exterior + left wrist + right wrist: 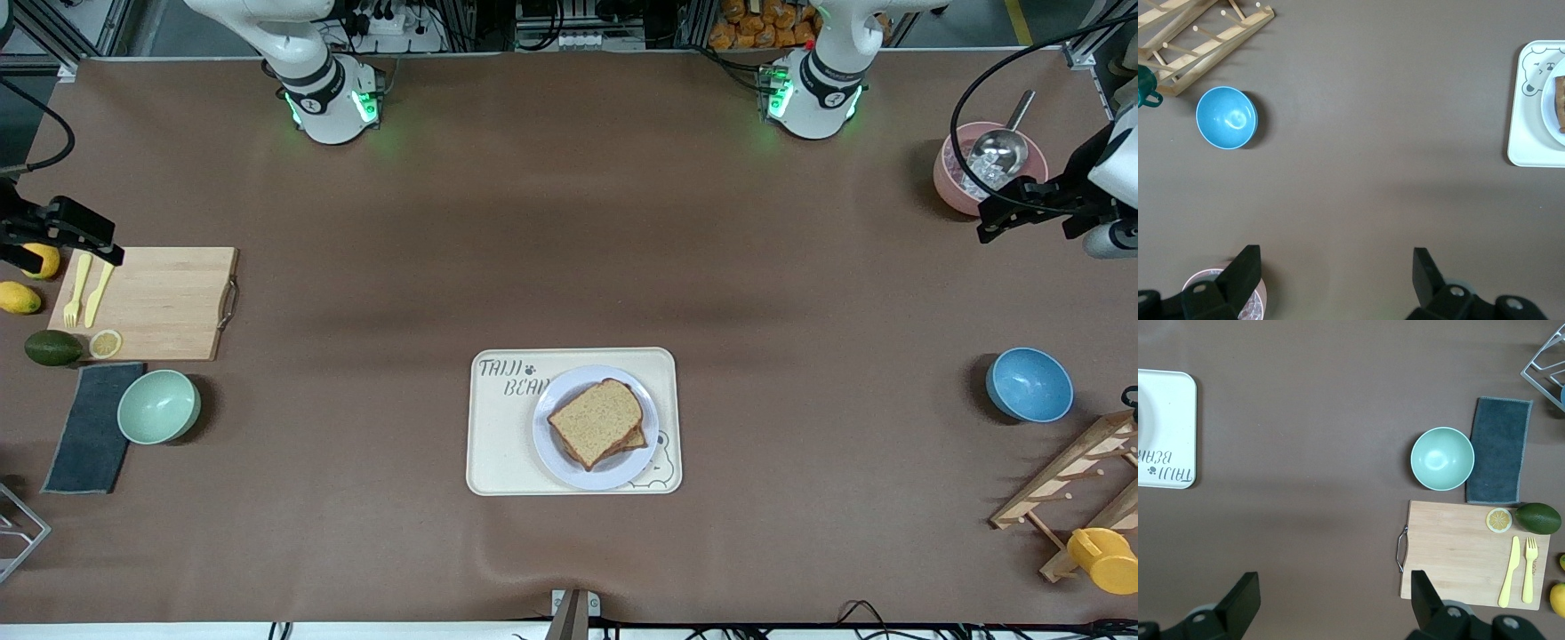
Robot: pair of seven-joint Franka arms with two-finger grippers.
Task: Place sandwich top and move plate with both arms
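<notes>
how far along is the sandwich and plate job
Done: the plain brown bread slice already tops the sandwich on the round pale plate. In hand: nothing; the left claw, open, hangs by the pink bowl, the right claw, open, over the wooden cutting board. Left: moving the plate, still on the cream tray.

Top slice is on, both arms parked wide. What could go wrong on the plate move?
1. The brown wholemeal top slice sits skewed on the slice beneath; a tilt may slide it off.
2. The round lavender-white plate rests inside the cream bear-printed tray; its low rim could be hard to grip.
3. Open left end effector and right end effector must lift evenly.
</notes>
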